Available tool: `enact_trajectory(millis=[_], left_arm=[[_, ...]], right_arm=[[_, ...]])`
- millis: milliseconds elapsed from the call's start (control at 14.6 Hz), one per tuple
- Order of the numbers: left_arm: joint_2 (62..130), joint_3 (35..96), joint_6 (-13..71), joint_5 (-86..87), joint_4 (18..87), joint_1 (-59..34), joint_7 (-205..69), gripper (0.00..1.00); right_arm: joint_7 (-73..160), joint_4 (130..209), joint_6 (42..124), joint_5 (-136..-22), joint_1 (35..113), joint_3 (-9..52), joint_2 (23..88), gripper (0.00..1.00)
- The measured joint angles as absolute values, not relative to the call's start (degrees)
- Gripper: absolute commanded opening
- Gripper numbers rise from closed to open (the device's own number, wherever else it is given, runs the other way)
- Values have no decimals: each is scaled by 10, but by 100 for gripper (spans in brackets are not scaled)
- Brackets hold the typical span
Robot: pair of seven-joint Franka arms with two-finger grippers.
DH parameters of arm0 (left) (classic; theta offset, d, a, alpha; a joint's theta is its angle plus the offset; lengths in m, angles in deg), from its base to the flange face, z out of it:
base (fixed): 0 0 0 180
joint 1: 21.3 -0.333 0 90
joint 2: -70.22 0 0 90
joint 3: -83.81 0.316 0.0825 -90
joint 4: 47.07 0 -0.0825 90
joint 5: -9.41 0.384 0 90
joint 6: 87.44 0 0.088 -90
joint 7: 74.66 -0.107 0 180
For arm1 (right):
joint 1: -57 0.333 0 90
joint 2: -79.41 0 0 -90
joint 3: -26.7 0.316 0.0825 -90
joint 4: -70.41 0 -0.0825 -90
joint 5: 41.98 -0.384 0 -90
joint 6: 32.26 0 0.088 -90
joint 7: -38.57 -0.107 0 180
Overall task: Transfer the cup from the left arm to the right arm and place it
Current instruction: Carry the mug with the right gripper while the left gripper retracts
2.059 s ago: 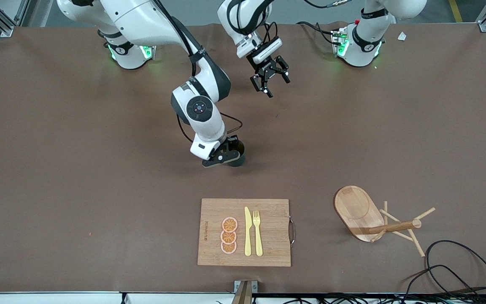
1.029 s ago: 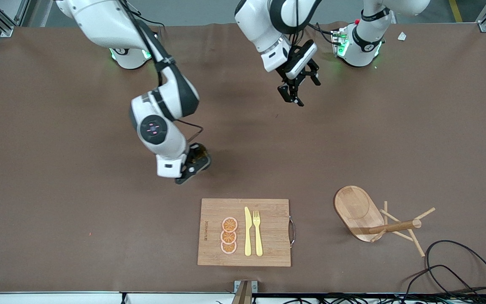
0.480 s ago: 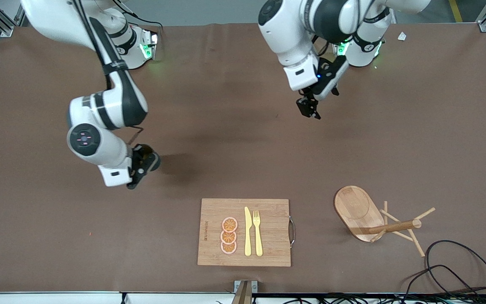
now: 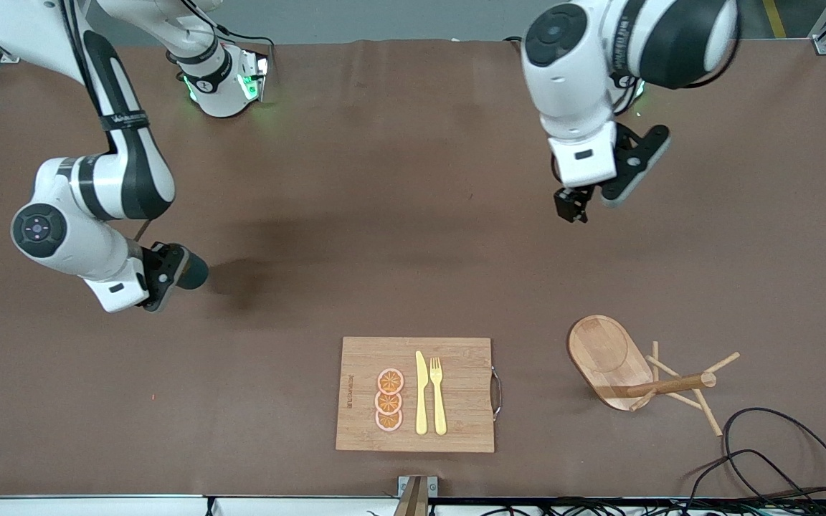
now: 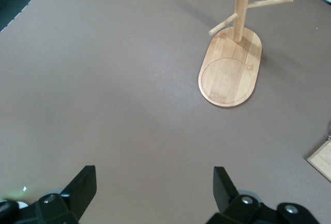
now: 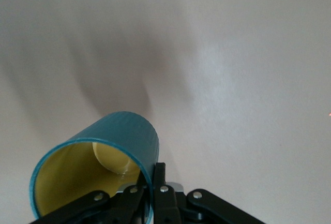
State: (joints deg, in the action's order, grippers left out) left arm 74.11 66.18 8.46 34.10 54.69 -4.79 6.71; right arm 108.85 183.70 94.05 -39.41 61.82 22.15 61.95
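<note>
The cup [image 4: 194, 271] is dark teal with a mustard-yellow inside. My right gripper [image 4: 178, 271] is shut on its wall and holds it tilted on its side above the brown table [image 4: 399, 236], toward the right arm's end. In the right wrist view the cup [image 6: 126, 133] opens toward the camera, with the right gripper [image 6: 154, 182] pinching its rim, one finger inside and one outside. The handle is hidden. My left gripper [image 4: 572, 208] is open and empty over bare table toward the left arm's end. In the left wrist view its gripper [image 5: 155, 188] shows spread fingers.
A wooden mug tree [image 4: 628, 369] lies near the front edge toward the left arm's end, also in the left wrist view [image 5: 230, 69]. A bamboo cutting board [image 4: 359, 358] carries orange slices [image 4: 389, 400], a yellow knife [image 4: 421, 394] and fork [image 4: 438, 394]. Black cables [image 4: 779, 451] lie at the front corner.
My right arm has swung with the cup from the table's middle toward its own end. My left arm, open and empty, has swung toward its own end.
</note>
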Motion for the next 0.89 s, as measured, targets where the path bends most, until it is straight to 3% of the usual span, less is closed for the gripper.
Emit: enact_trajectory(millis=[343,892], left_arm=[[741,664,85,288,498,-125,-99,100],[744,667,73,263,427,-185,-386,100]], right_arm=[[1176,1885,1003,-394,574,222,619,4],[1215,1933,1064,-393,570,226,619,5]])
